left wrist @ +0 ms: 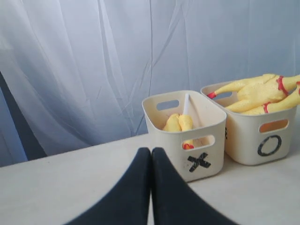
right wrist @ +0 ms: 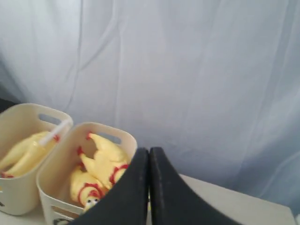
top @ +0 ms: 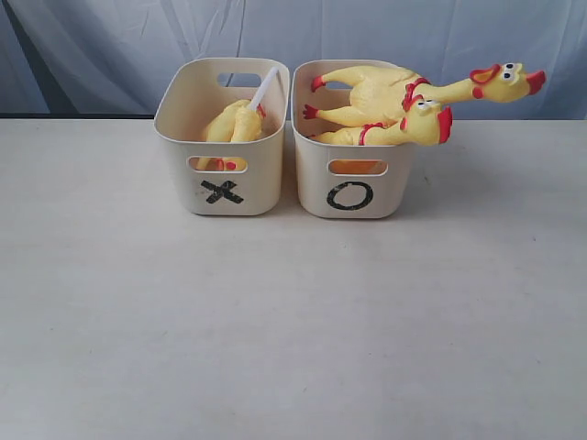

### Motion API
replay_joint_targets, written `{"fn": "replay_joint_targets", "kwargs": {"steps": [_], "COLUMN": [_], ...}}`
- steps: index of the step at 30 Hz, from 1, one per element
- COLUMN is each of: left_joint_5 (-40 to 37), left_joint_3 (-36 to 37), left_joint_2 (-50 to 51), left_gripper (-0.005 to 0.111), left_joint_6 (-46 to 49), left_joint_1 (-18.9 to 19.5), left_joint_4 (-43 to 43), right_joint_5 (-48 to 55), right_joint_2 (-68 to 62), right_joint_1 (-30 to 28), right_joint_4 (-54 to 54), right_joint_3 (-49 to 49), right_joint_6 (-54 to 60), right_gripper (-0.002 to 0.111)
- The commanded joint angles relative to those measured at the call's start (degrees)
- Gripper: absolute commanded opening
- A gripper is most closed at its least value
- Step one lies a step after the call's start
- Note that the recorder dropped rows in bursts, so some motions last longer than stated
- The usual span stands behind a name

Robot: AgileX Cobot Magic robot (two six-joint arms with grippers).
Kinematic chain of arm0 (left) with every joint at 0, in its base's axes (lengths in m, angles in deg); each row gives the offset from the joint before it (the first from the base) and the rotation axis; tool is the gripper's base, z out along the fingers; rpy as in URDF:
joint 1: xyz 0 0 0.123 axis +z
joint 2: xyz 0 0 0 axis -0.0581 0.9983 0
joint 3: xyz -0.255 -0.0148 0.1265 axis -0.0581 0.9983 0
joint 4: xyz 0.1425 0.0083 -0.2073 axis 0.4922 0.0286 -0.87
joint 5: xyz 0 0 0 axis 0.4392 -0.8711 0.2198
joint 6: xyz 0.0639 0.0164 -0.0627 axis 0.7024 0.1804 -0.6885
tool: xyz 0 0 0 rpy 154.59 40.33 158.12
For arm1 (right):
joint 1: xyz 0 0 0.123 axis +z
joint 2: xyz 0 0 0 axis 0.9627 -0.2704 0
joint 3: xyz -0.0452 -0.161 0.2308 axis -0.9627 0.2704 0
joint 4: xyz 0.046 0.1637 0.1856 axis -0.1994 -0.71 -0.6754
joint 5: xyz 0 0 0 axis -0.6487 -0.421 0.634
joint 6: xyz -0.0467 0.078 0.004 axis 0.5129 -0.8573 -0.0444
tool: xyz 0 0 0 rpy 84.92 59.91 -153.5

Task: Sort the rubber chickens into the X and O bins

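Note:
Two cream bins stand side by side at the back of the table. The X bin (top: 222, 137) holds yellow rubber chickens (top: 234, 124), one with a white tube (top: 264, 87) sticking up. The O bin (top: 353, 165) holds two rubber chickens (top: 385, 96), their heads hanging over its right rim. No arm shows in the exterior view. My left gripper (left wrist: 151, 151) is shut and empty, well short of the X bin (left wrist: 197, 140). My right gripper (right wrist: 149, 151) is shut and empty, raised well short of the O bin (right wrist: 61, 164).
A pale draped curtain (top: 110, 46) hangs behind the bins. The white table (top: 293, 321) stretches in front of them, its back edge just behind the bins.

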Motion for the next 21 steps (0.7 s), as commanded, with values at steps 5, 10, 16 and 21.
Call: {"fn": "replay_joint_targets", "kwargs": {"steps": [5, 10, 16, 21], "left_joint_5": [2.5, 2.46, 2.46, 2.35], "left_joint_3": [0.43, 0.43, 0.43, 0.43], "left_joint_2": [-0.24, -0.24, -0.24, -0.24], "left_gripper": [0.0, 0.0, 0.0, 0.0], "left_joint_6": [-0.22, -0.22, -0.22, -0.22], "left_joint_1": [0.28, 0.28, 0.28, 0.28], "left_joint_4": [1.38, 1.49, 1.49, 1.49], "right_joint_5": [-26.65, -36.05, -27.72, -27.69], "right_joint_2": [17.11, 24.85, 30.3, 31.18], "right_joint_1": [-0.41, -0.41, -0.41, -0.41], "right_joint_4": [-8.93, -11.43, -16.54, -16.54], "right_joint_3": [24.62, 33.8, 35.26, 35.26], "right_joint_6": [-0.12, -0.38, -0.62, -0.62], "right_gripper": [-0.001, -0.001, -0.001, -0.001]}}
